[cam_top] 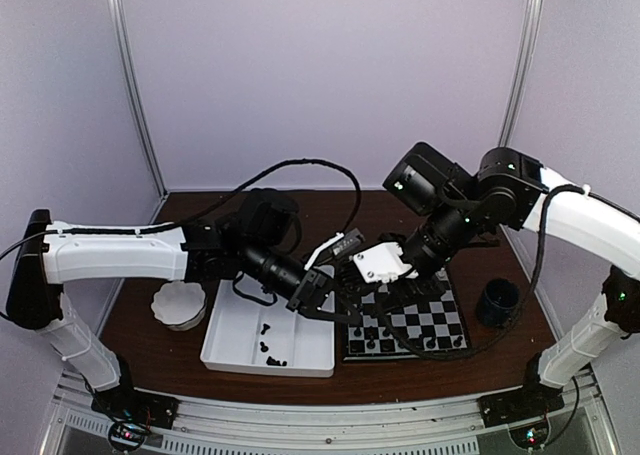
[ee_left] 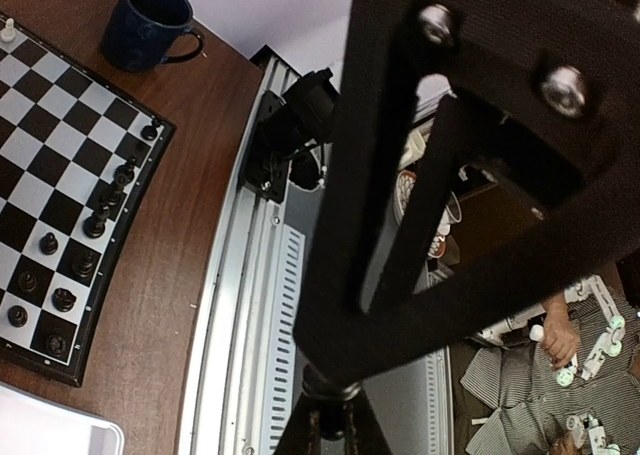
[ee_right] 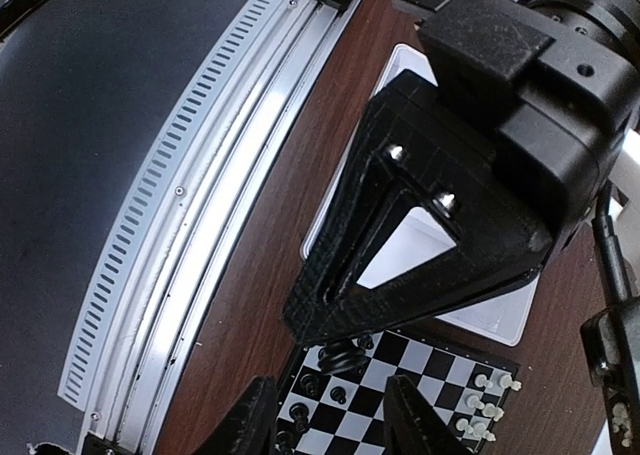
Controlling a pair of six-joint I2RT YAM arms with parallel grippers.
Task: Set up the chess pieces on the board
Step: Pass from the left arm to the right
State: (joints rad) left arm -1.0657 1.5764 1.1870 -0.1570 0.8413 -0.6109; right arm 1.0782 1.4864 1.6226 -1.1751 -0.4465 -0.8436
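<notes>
The chessboard (cam_top: 430,320) lies right of centre. My left gripper (cam_top: 335,310) is shut on a small black chess piece (ee_right: 345,353), held just above the board's near-left corner. The piece also shows between my own fingers in the left wrist view (ee_left: 340,387). My right gripper (ee_right: 335,415) is open and faces the left one, its fingers either side of and just short of the piece. Black pieces (ee_left: 50,243) stand along one board edge (ee_left: 40,175). White pieces (ee_right: 490,385) stand at the opposite side of the board (ee_right: 420,375).
A white tray (cam_top: 235,350) left of the board holds a few loose black pieces (cam_top: 272,358). A white scalloped bowl (cam_top: 178,305) sits further left. A dark blue mug (cam_top: 497,303) stands right of the board. The metal rail (ee_left: 240,305) runs along the near table edge.
</notes>
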